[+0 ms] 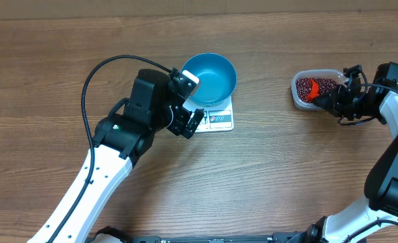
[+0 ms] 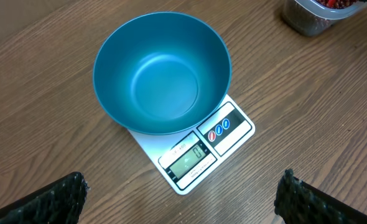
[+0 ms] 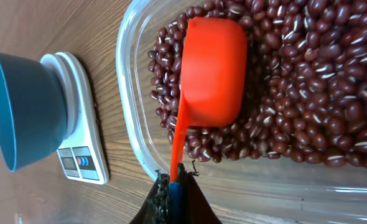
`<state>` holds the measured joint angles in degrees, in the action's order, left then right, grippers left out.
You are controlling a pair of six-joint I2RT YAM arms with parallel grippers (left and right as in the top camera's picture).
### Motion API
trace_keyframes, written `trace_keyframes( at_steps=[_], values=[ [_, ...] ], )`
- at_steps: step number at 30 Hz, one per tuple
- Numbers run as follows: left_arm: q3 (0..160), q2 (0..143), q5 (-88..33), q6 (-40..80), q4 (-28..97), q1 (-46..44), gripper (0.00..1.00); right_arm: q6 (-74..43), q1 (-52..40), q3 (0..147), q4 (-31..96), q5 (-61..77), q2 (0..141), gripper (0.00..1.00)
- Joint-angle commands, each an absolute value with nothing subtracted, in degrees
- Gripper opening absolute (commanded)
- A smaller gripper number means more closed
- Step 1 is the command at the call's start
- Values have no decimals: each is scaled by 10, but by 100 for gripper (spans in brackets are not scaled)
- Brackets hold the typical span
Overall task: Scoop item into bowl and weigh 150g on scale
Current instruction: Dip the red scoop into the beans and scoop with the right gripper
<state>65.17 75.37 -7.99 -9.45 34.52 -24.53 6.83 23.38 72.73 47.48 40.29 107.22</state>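
Beans [image 3: 308,81], small and dark maroon, filled a clear plastic tub [image 3: 129,93] toward the right side of the wooden counter [image 1: 253,182]. An orange-red scoop [image 3: 211,68] lay with its cup pressed in among them, its rounded back showing. The scoop's thin handle ran down to the right fingers [image 3: 155,208], which were clamped together on its end. Well apart to the left, the bright-blue bowl [image 1: 211,77] stood upright on the white kitchen scale [image 1: 220,120]. It covered most of the platform and left the display window and the buttons showing along the edge nearest the robot. The left fingers [image 2: 53,199] stood wide apart with nothing between them. They hung above the counter just beside the display edge of the scale, touching neither the scale nor the bowl.
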Motion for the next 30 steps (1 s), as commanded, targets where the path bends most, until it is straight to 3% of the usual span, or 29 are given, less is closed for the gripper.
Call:
trace_keyframes(
  at_steps=[1,30],
  values=[
    [651,742,-88,-105,345,-244,100,53,233,723,472,402,1093,4],
    [651,742,-88,-105,345,-244,100,47,295,723,457,553,1112,4]
  ],
)
